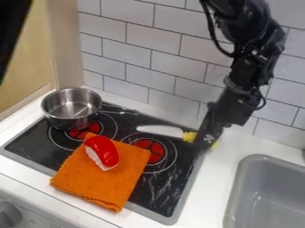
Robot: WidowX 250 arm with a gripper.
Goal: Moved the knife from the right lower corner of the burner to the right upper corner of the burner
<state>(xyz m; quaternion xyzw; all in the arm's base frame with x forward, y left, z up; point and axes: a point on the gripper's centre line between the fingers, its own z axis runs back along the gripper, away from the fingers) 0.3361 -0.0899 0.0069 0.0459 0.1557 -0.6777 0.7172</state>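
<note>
Over at the back right corner of the stove (pixel 156 192), the black arm (pixel 239 73) hangs down with its end effector (pixel 205 139) right at the knife's yellow handle. Bits of yellow peek out on both sides of it, but I can't tell from here whether it is gripping the handle or just around it. The knife (pixel 159 130) is at the stove's back right part, behind the right-hand red burner (pixel 149 150), its pale blade pointing left along the stove's back edge.

On the stove's back left part sits a shiny metal pot (pixel 71 109), upright, over some of the left-hand red burner (pixel 81 130). An orange cloth (pixel 106 176) is spread across the stove's front middle, its far edge reaching in between the two burners and its near corner by the stove's front rim. On top of that cloth rests a glossy red toy food piece (pixel 106 150) with a white underside, nearer the cloth's far end.

To the right of the stove, set into the white bench (pixel 209 192), there's a grey sink (pixel 262 196). White tiles (pixel 138 46) run up the wall behind the stove, and a dark knob (pixel 8 214) pokes out below the stove's left front.
</note>
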